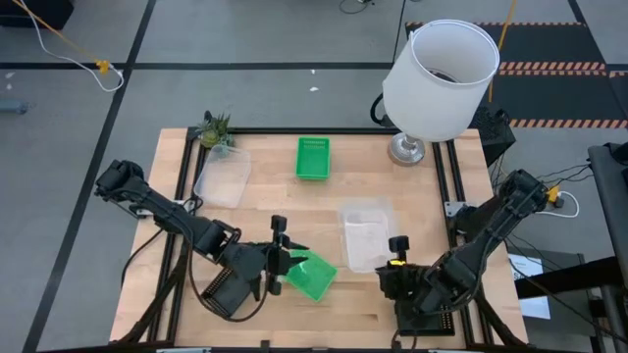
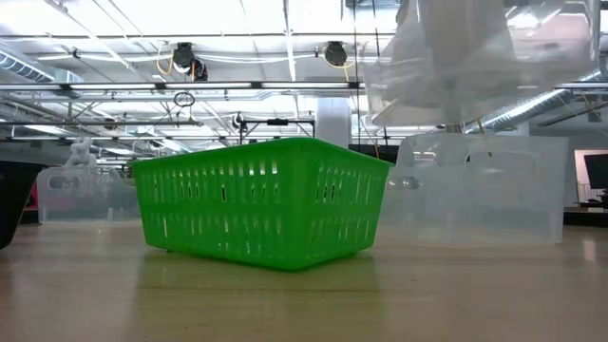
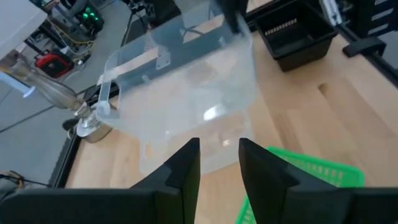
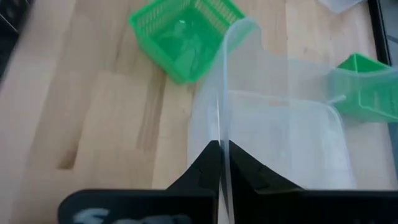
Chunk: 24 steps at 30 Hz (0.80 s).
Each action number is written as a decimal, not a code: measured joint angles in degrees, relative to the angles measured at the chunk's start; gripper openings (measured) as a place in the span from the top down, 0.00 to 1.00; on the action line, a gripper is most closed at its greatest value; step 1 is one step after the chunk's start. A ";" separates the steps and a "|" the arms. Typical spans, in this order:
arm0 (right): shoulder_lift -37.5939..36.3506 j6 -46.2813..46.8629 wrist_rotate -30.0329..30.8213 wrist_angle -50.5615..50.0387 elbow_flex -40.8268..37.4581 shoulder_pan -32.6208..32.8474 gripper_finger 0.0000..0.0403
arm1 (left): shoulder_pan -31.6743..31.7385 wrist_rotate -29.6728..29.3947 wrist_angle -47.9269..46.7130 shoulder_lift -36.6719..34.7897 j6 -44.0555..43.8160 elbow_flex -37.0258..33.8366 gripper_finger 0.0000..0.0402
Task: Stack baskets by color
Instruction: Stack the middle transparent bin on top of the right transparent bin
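Observation:
My right gripper (image 1: 395,253) is shut on a clear basket (image 3: 186,81), which it holds up over a second clear basket (image 2: 484,190) standing on the table right of centre. My left gripper (image 3: 219,168) is open with nothing between its fingers, hovering beside a green basket (image 1: 312,277) that rests on its base near the front edge. Another green basket (image 1: 312,157) stands at the far middle. A third clear basket (image 1: 224,178) sits far left. Black baskets lie under the left arm (image 1: 231,289) and the right arm (image 1: 424,306). My right gripper pinches one side wall of the clear basket at its rim (image 4: 222,118) between its two shut fingers, one inside and one outside. The fingers slant down from the table's near right. The basket is lifted clear and hangs tilted.
A large white lampshade on its stand (image 1: 439,74) fills the far right corner. A small potted plant (image 1: 214,129) stands at the far left. Bare wood lies in the middle and along the near edge between the arms.

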 joint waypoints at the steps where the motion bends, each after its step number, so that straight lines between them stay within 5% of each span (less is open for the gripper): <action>1: 0.02 -0.03 -0.01 0.07 -0.58 -0.28 0.99 | -0.09 -0.07 0.18 0.00 -0.15 0.00 0.73; 24: -0.02 -5.95 -0.89 8.33 -6.54 -3.57 0.99 | -0.34 -1.36 2.50 0.02 -2.41 -2.51 0.74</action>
